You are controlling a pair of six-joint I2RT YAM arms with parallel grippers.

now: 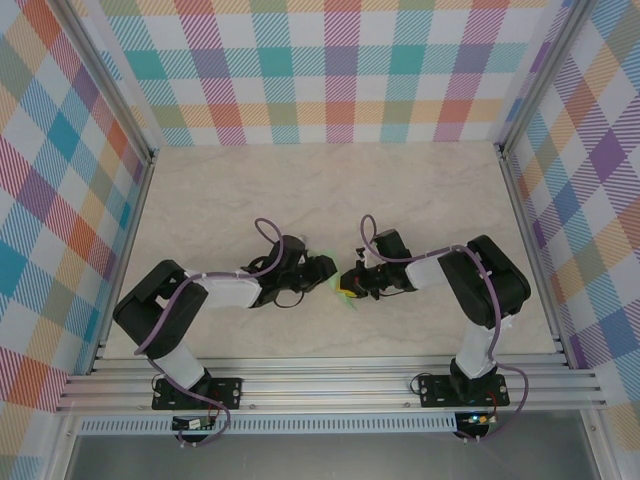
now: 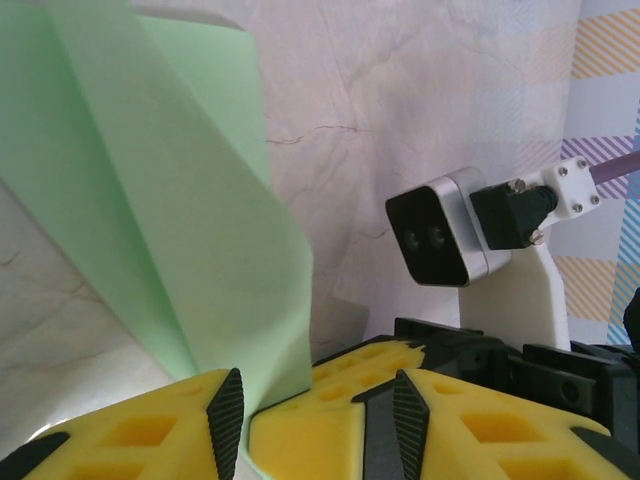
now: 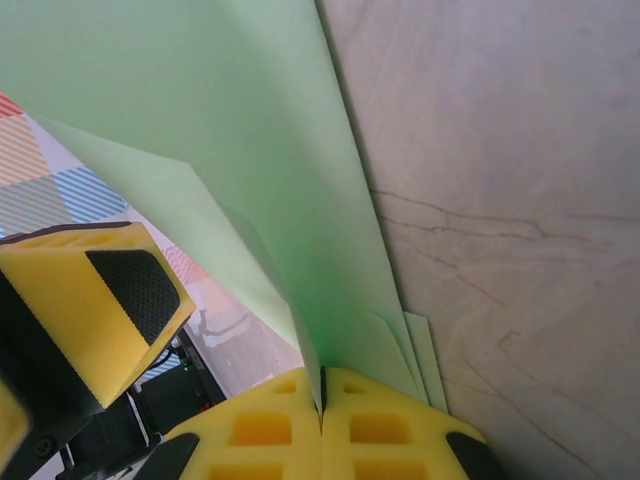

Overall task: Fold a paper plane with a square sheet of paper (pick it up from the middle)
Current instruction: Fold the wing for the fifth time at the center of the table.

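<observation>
Pinching the sheet (image 3: 200, 130) (pale green) is the right gripper (image 3: 321, 388).

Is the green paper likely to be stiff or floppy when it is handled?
Probably floppy: the paper bends in a soft curve. It is likely very light, since the right hand carries it with only a small pinch. Its folds may add some stiffness along their length.
</observation>
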